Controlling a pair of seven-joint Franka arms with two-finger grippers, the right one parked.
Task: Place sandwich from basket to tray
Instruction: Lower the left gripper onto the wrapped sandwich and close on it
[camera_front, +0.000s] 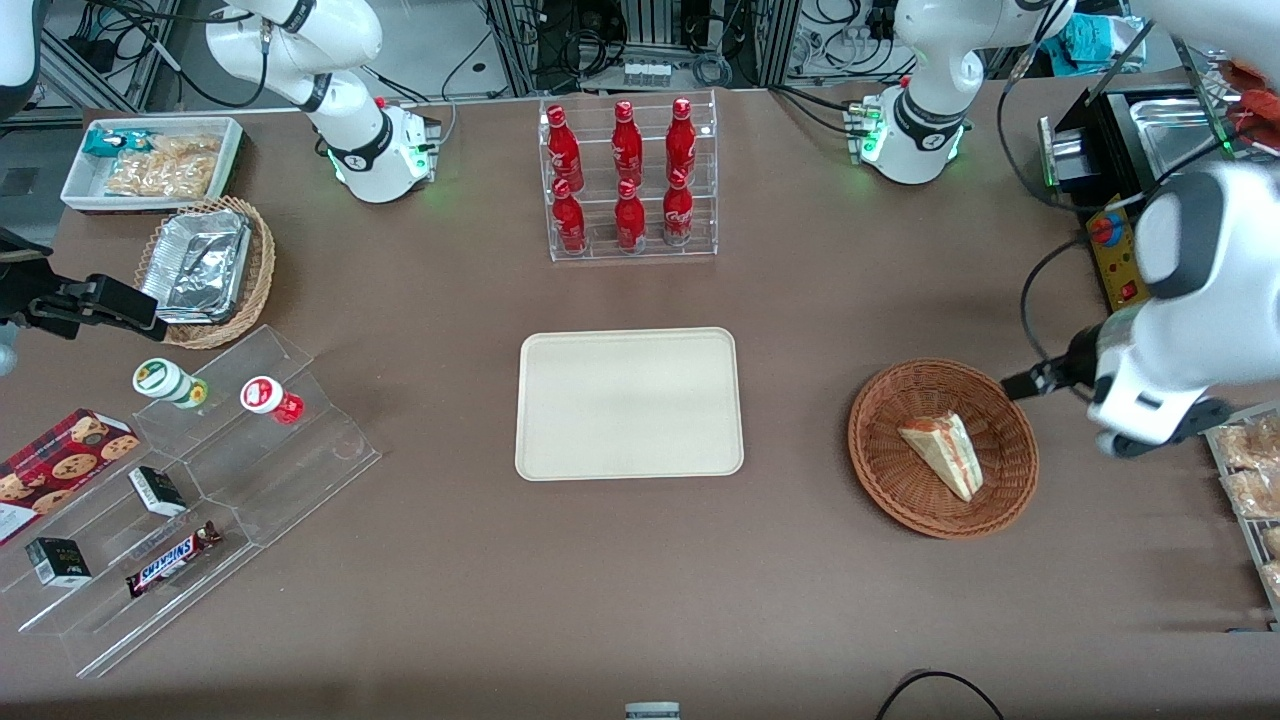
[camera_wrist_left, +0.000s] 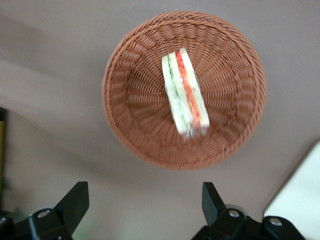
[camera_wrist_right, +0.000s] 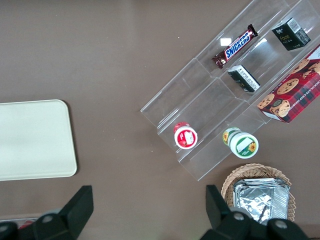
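Observation:
The sandwich (camera_front: 945, 452) (camera_wrist_left: 184, 95), a clear-wrapped white-bread wedge with red and green filling, lies in the round reddish-brown basket (camera_front: 880, 470) (camera_wrist_left: 130, 125). My left gripper (camera_wrist_left: 145, 192) is open with nothing between its fingers. It hovers over bare table beside the basket, toward the working arm's end, and its white hand (camera_front: 1145, 420) hangs just off the basket's rim. The cream tray (camera_front: 628, 403) (camera_wrist_left: 300, 200) lies flat mid-table with nothing on it, between the basket and the parked arm's end.
A clear rack of red bottles (camera_front: 630, 180) stands farther from the front camera than the tray. A black machine (camera_front: 1110, 150) and a wire rack of snacks (camera_front: 1250, 480) flank the working arm. A stepped acrylic stand (camera_front: 200, 480), foil-filled tan basket (camera_front: 205, 270) and white bin (camera_front: 150, 160) sit toward the parked arm's end.

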